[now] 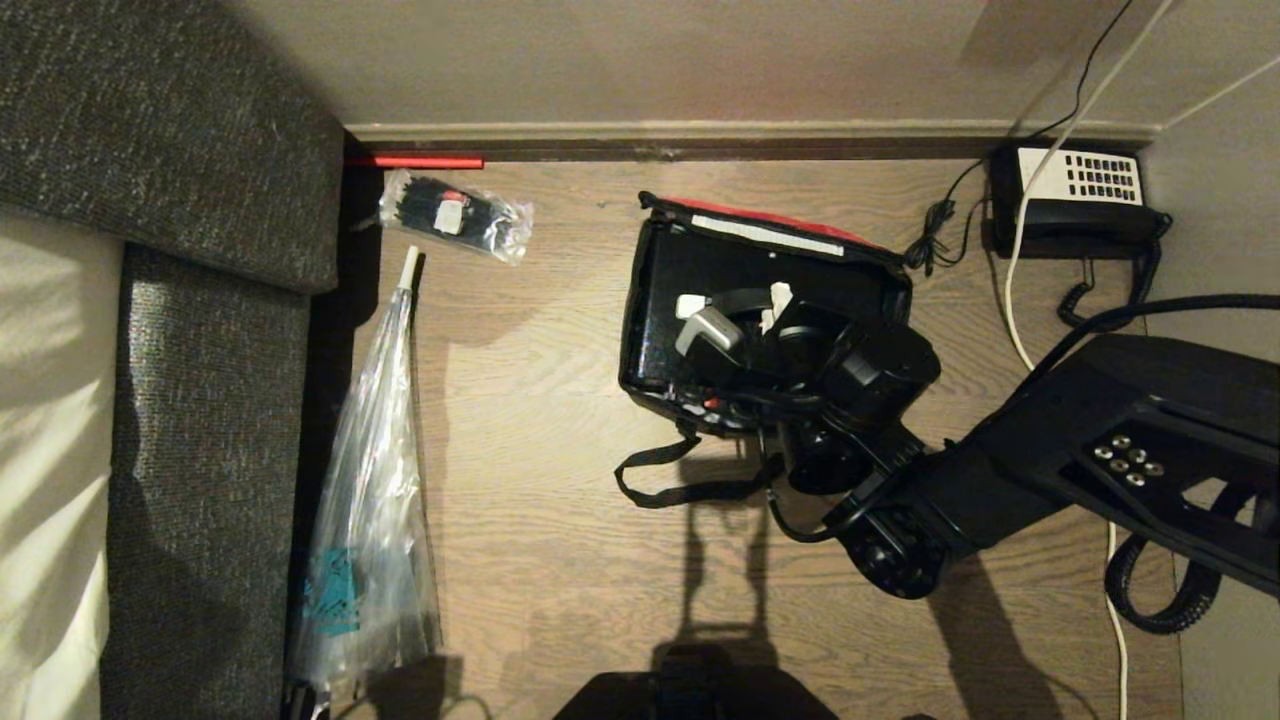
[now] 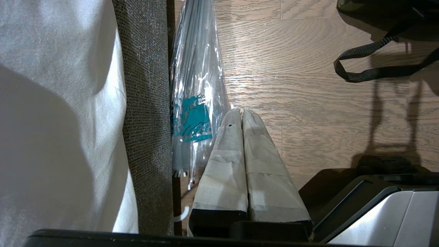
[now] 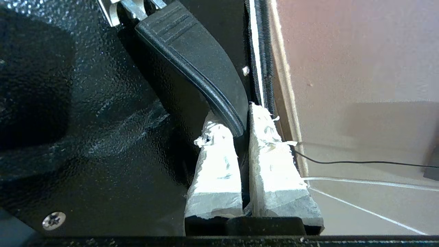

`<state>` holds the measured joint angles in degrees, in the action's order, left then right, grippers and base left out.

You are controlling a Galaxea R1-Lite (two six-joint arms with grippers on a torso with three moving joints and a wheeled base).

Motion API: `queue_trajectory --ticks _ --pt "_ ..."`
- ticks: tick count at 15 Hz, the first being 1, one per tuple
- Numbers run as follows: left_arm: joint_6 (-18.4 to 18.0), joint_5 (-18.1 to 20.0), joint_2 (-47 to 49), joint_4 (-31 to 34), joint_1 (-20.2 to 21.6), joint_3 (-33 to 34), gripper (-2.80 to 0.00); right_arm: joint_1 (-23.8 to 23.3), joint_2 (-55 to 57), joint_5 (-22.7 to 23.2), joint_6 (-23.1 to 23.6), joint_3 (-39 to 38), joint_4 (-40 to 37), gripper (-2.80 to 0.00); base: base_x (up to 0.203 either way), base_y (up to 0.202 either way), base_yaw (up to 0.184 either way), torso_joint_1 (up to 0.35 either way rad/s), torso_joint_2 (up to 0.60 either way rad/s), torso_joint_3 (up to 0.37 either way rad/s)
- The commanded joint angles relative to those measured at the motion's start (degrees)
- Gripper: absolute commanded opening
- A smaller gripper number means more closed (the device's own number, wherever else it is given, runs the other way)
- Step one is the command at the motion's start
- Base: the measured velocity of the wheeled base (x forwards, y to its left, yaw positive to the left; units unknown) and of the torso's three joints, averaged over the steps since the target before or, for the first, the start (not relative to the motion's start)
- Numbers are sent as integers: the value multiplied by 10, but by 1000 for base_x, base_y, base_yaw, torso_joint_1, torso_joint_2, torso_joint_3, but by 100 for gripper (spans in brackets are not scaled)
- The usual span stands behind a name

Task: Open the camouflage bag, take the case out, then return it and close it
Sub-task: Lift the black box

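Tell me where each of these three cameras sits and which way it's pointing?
Head view: high on the robot, looking down at the wood floor, the camouflage bag holding the case, and its own right arm.
Left wrist view: behind the shut left gripper, parked over floor beside a clear plastic umbrella.
Right wrist view: behind the right gripper, shut on the case's handle.
Shared: head and left wrist both show the clear plastic umbrella and the bag's strap.
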<state>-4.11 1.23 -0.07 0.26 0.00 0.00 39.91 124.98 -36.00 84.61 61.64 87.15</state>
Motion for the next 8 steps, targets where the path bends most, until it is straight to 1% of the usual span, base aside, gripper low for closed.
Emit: queue_trajectory --ticks 1,8 --pt "0 0 1 0 0 1 -280 4 -11 -1 6 0 2 -280 0 0 0 0 0 0" --pt "0 0 1 0 0 1 -280 17 -31 -1 4 -5 -4 -280 0 0 0 0 0 0"
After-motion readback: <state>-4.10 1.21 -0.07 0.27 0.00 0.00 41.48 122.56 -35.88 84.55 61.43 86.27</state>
